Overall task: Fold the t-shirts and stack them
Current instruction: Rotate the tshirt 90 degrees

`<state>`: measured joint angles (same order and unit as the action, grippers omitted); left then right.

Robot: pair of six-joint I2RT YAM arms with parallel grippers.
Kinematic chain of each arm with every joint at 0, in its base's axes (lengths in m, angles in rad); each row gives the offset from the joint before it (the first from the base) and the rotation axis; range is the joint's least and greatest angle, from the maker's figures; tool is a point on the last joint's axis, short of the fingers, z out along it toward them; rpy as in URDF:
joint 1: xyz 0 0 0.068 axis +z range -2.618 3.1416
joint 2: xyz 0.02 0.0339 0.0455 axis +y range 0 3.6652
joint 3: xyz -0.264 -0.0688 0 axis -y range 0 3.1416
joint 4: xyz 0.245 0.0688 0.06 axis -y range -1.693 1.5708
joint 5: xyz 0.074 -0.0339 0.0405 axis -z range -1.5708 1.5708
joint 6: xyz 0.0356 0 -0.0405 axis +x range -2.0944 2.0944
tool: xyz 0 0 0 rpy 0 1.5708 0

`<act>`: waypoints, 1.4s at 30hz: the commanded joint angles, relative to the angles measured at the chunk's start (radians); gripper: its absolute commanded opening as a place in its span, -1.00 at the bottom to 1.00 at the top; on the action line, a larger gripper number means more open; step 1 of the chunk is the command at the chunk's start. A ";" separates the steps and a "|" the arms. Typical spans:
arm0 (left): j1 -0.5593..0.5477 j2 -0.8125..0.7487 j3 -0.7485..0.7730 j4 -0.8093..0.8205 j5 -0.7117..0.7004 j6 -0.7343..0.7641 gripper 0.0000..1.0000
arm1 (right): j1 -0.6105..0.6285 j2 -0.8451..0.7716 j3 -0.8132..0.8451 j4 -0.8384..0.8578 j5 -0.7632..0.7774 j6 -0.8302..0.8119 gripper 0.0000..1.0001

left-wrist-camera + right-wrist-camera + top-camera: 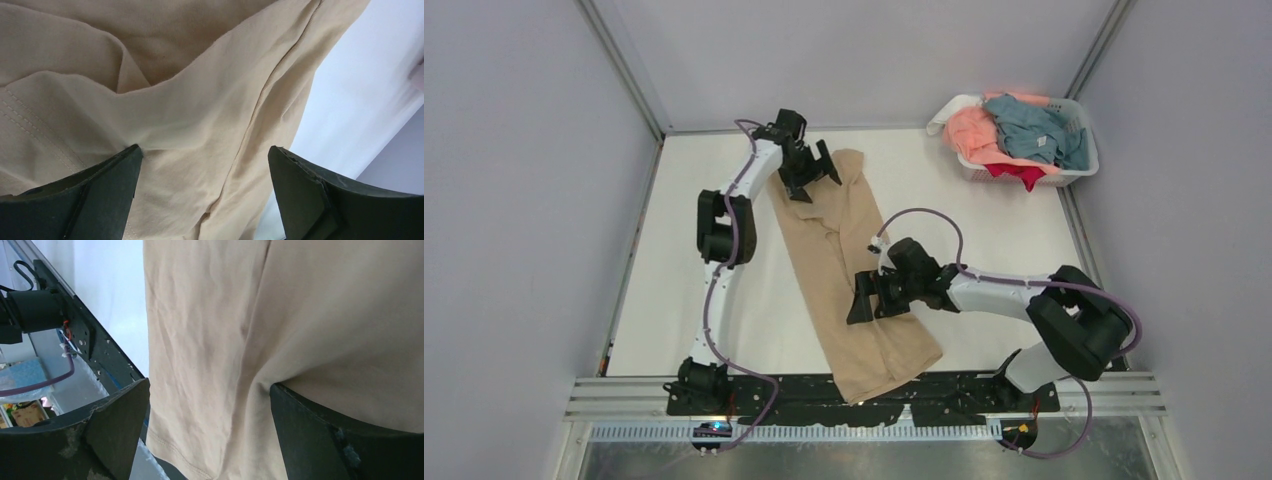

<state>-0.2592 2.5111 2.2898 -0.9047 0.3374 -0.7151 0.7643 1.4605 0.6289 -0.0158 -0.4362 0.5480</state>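
The tan-beige t-shirt lies folded into a long strip down the table's middle, its near end hanging over the front rail. My left gripper is open over the shirt's far end; the cloth fills the space between its fingers. My right gripper is open over the shirt's near half; in its wrist view the hem lies between the fingers, one finger pressing into a fold. Salmon-pink, grey-blue and red shirts lie heaped in the basket.
The white slotted basket stands at the far right corner. Grey walls enclose the table on three sides. The black front rail runs along the near edge, also in the right wrist view. Bare white tabletop lies left of the shirt.
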 commanded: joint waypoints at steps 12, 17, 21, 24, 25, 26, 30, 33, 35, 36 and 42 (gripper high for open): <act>0.050 0.120 0.130 0.228 0.049 -0.157 0.99 | 0.174 0.115 0.086 0.290 0.203 0.452 0.90; 0.053 0.177 0.172 0.338 0.124 -0.244 0.99 | 0.216 0.129 0.134 0.308 0.299 0.491 0.90; 0.071 0.150 0.204 0.356 0.066 -0.246 0.99 | 0.217 0.039 0.187 0.136 0.472 0.389 0.90; 0.093 0.091 0.207 0.405 0.090 -0.274 0.99 | 0.218 -0.041 0.203 0.055 0.540 0.315 0.90; 0.096 0.064 0.209 0.407 0.096 -0.269 0.99 | 0.217 -0.085 0.201 0.045 0.554 0.281 0.90; 0.096 0.018 0.210 0.402 0.093 -0.254 0.99 | 0.218 -0.131 0.190 0.044 0.561 0.267 0.90; 0.090 -0.178 0.187 0.299 0.111 -0.128 0.99 | 0.218 -0.264 0.123 0.047 0.608 0.185 0.90; 0.073 -0.403 0.033 0.174 0.087 0.004 0.99 | 0.210 -0.337 0.073 -0.011 0.664 0.121 0.90; 0.040 -0.621 -0.228 0.103 -0.046 0.101 0.99 | 0.207 -0.390 0.055 -0.087 0.707 0.094 0.90; 0.013 -0.738 -0.325 0.102 -0.163 0.119 0.99 | 0.207 -0.423 0.048 -0.130 0.709 0.070 0.90; -0.187 -1.456 -1.363 0.374 -0.488 -0.041 0.99 | 0.218 -0.453 0.016 -0.328 0.593 -0.059 0.92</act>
<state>-0.3523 1.2819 1.3258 -0.5377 0.1154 -0.6968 0.9733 1.0176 0.6621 -0.1825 0.2131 0.6170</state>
